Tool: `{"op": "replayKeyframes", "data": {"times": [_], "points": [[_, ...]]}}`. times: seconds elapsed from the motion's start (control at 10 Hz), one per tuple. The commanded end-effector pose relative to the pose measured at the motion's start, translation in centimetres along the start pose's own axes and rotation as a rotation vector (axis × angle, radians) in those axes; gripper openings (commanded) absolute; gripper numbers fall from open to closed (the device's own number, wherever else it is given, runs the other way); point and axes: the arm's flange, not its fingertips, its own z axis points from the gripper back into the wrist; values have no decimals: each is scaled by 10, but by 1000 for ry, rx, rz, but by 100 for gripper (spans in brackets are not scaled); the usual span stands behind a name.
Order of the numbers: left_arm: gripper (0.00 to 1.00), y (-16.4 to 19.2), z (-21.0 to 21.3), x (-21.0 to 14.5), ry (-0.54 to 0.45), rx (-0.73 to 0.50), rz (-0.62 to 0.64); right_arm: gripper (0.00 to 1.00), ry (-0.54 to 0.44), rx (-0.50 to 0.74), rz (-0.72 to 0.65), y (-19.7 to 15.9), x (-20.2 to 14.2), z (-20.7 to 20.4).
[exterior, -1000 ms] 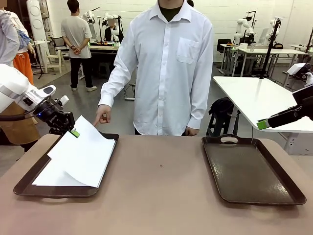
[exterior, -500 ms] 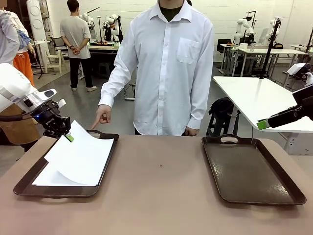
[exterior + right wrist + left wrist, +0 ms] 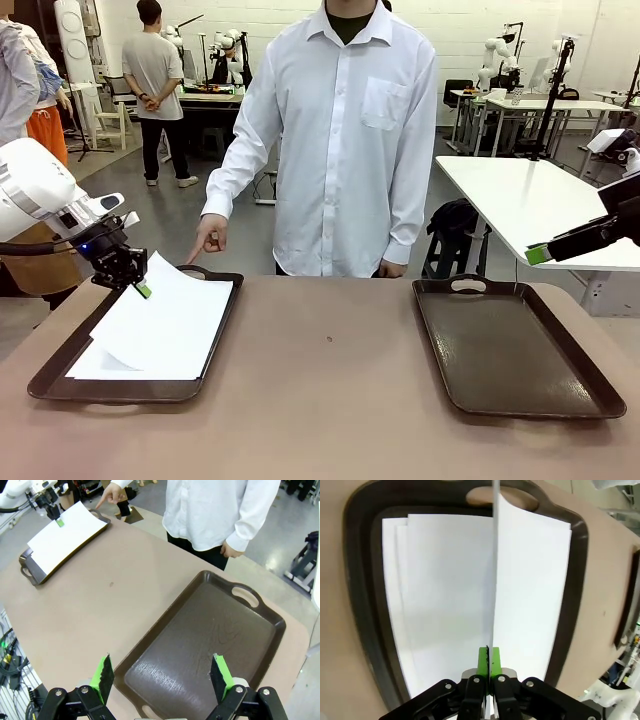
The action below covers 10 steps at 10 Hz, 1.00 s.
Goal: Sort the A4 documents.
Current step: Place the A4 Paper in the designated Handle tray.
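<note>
My left gripper (image 3: 143, 288) is clamped shut on the top sheet (image 3: 170, 318) by its left long edge, over the left tray (image 3: 222, 330) at the table's nine o'clock. A second ago that sheet rode higher and tilted; now it has sagged almost flat onto the stack (image 3: 440, 605), so the peel looks to be stalling or resetting. The person's hand (image 3: 209, 236) points at the tray. My right gripper (image 3: 162, 675) hangs wide open, empty, over the bare right tray (image 3: 260, 630) at three o'clock.
</note>
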Motion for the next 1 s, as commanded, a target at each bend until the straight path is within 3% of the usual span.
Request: {"op": "replayKeyframes", "data": {"times": [0.0, 0.2, 0.9], "points": [[1, -3, -2, 4, 8, 105, 22, 100, 1, 3, 0, 0, 0, -1], [1, -6, -5, 5, 16, 92, 15, 100, 1, 3, 0, 0, 0, -1], [73, -4, 3, -1, 23, 124, 19, 100, 1, 3, 0, 0, 0, -1]]}}
